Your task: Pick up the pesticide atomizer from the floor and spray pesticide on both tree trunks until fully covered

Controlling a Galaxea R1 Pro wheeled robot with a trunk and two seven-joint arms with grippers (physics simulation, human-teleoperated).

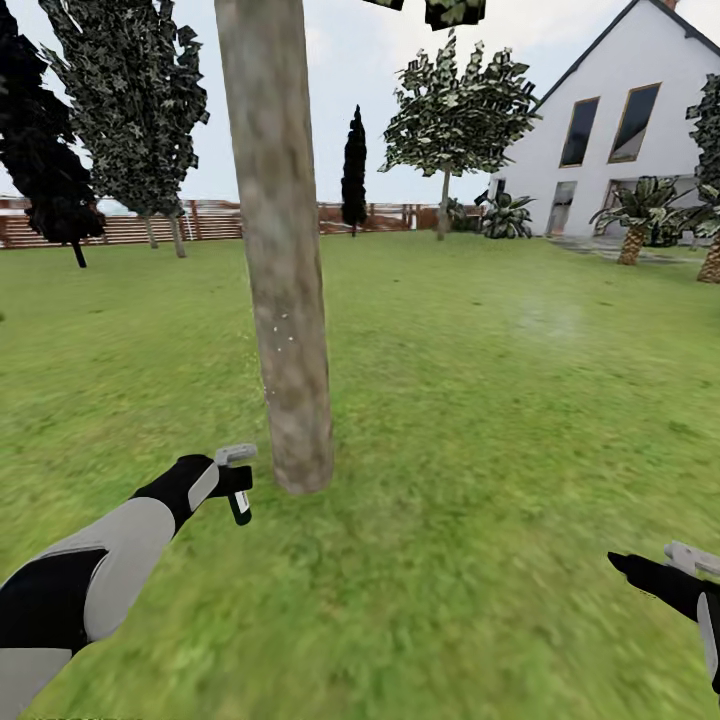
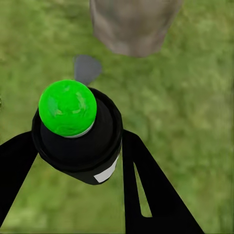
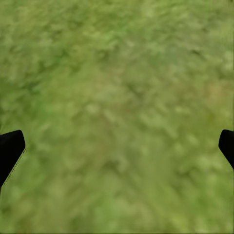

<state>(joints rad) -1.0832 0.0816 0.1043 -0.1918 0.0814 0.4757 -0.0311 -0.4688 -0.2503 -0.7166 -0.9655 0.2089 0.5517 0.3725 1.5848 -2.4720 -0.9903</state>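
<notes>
grass (image 1: pixel 480 420) surrounds tree trunk (image 1: pixel 285 300); left pincer (image 1: pixel 238 480) grips atomizer (image 1: pixel 241 505) beside it.

Rough, mottled green grass floor (image 1: pixel 480 420), spread wide and flat out to a brown fence of horizontal wooden slats (image 1: pixel 210 222). Rooted in it close ahead, a thick, straight grey-brown trunk of bark (image 1: pixel 285 300), flecked with fine white specks (image 1: pixel 277 322) partway up. Farther back on the lawn, dark conifers (image 1: pixel 354 172), a scaly-trunked palm (image 1: pixel 635 215) and a white house (image 1: pixel 620 130).
</notes>
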